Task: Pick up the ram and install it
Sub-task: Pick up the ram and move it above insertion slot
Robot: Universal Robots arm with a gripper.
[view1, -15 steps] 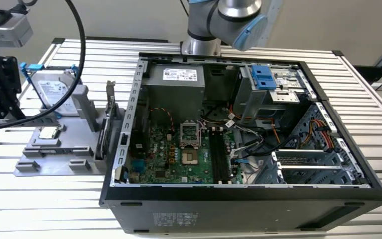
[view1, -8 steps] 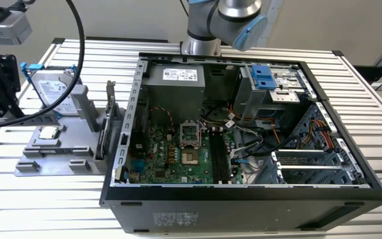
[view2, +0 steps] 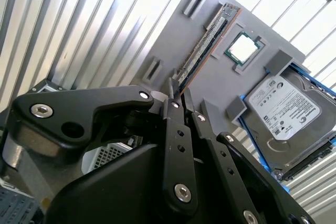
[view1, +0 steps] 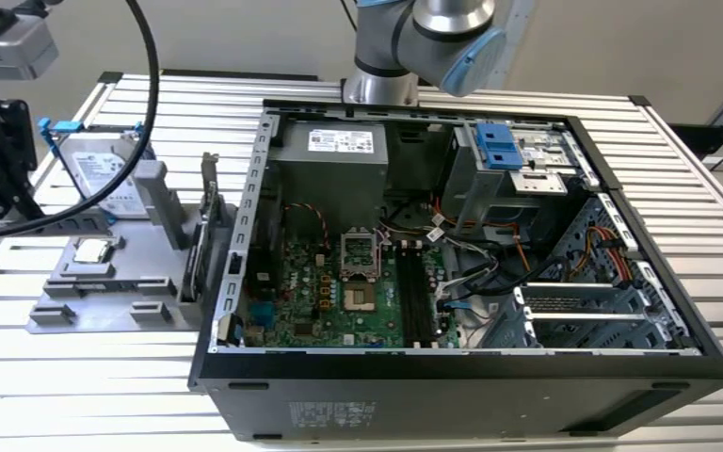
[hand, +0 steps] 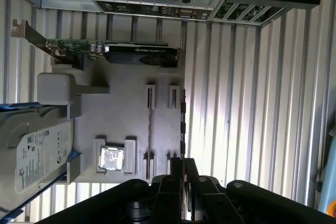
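I judge this to be the pick-up step. My black linkage gripper (view2: 178,97) sits at the near end of the long, thin, dark ram stick (view2: 203,45). The stick is in the air, clear of the slots of the flat grey plastic holder tray (view2: 210,90), outside the open black computer case (view1: 462,372). The gripper is clamped on it. Lifting calls for a firm hold and a straight pull clear of the slots. I count two ram sticks, one square silver processor chip (view2: 242,47) and one silver hard drive (view2: 283,111).
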